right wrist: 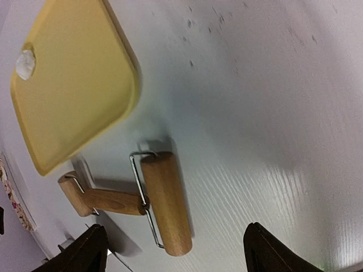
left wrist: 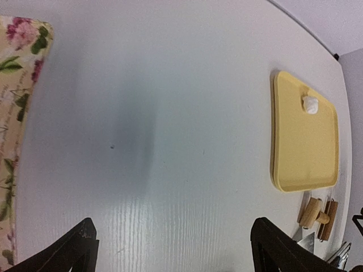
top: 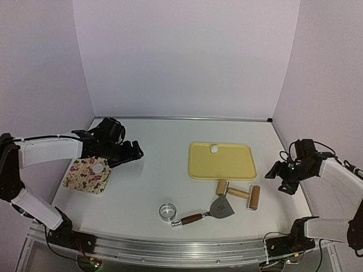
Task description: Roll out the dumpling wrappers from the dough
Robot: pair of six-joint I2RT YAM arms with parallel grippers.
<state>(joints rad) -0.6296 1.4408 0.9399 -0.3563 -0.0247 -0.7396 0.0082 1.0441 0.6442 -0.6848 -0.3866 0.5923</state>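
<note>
One dumpling wrapper (top: pixel 98 168), a small white disc, lies on a floral mat (top: pixel 82 178) at the left. A small white dough lump (top: pixel 214 149) sits at the far edge of the yellow board (top: pixel 227 164); it also shows in the left wrist view (left wrist: pixel 311 104) and the right wrist view (right wrist: pixel 25 63). The metal ring cutter (top: pixel 167 211) stands near the front. My left gripper (top: pixel 135 152) is open and empty above bare table, just right of the mat; its fingers (left wrist: pixel 85 246) are wide apart. My right gripper (top: pixel 279 177) is open and empty, right of the wooden roller (right wrist: pixel 164 204).
The double-ended wooden roller (top: pixel 241 194) lies in front of the board's right corner. A metal scraper (top: pixel 220 208) with a wooden handle lies beside it. The floral mat's edge (left wrist: pixel 14 113) shows at the left of the left wrist view. The board (left wrist: pixel 303 141) lies to its right.
</note>
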